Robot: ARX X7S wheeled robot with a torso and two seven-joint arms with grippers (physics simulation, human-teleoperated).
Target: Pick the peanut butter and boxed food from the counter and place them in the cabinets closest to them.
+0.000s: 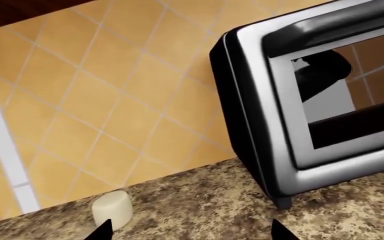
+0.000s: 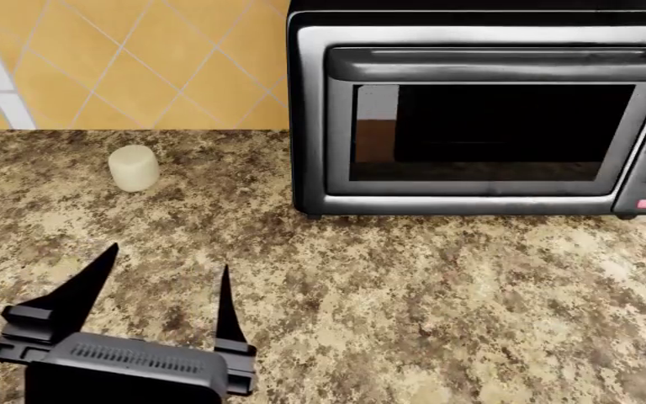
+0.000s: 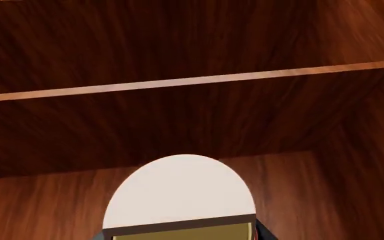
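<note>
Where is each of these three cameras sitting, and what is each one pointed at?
Head view: on the robot's head, looking down at the counter and toaster oven; left gripper shows, open.
Left wrist view: near that gripper, facing the tiled wall; fingertips show.
Right wrist view: inside a wooden cabinet, facing its shelf.
Head and left wrist views share the oven and cream cylinder.

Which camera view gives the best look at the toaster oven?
The head view: the toaster oven appears nearly whole from the front, with door, handle and knob. The left wrist view shows only one tilted corner and part of the door. The right wrist view shows none of it, only wooden cabinet interior.
</note>
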